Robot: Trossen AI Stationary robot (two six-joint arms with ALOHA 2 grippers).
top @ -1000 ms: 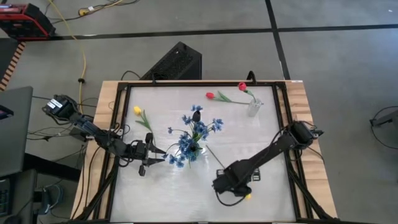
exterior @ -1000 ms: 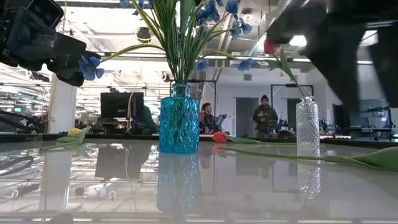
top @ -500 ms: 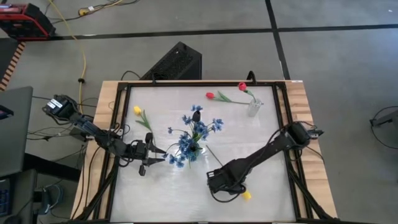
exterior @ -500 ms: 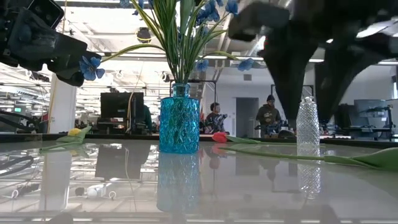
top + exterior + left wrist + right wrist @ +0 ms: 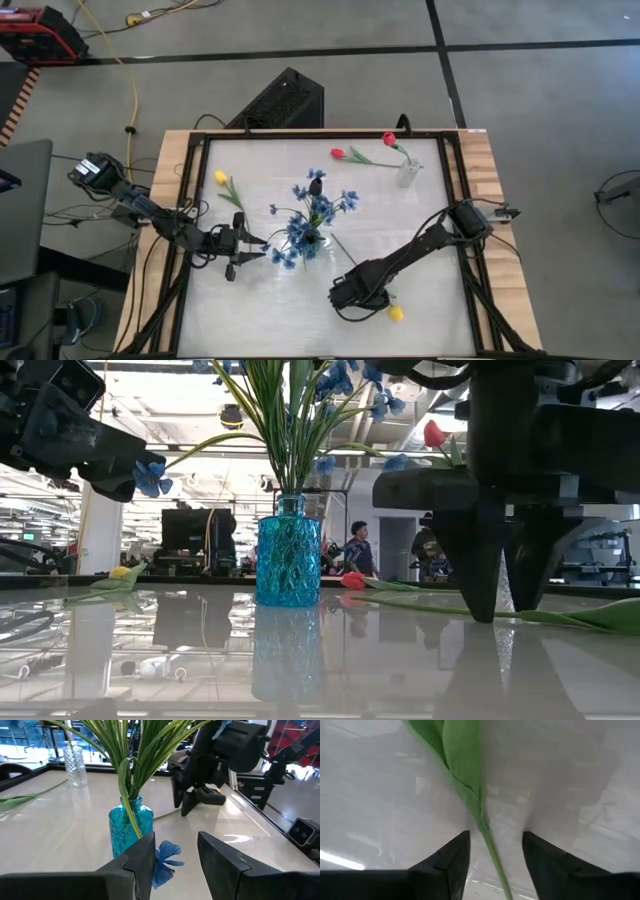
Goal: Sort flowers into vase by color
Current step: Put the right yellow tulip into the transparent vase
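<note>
- Right wrist view is showing the right gripper [image 5: 492, 852] pointing down with fingers spread apart, straddling the green stem [image 5: 470, 795] of a yellow tulip [image 5: 396, 313] lying flat on the table [image 5: 420, 220], not clamping it.
- High view is adding what the wrist can't: that stem is running diagonally from the blue vase [image 5: 309, 241] toward the near edge, bloom end nearest.
- Left gripper [image 5: 175, 855] is hovering open beside the blue flowers [image 5: 318, 210].

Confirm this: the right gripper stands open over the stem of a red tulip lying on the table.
Wrong colour. The right gripper stands open over the stem of a yellow tulip lying on the table; the high view shows its yellow bloom just beyond the gripper. The red tulips lie farther off.
</note>
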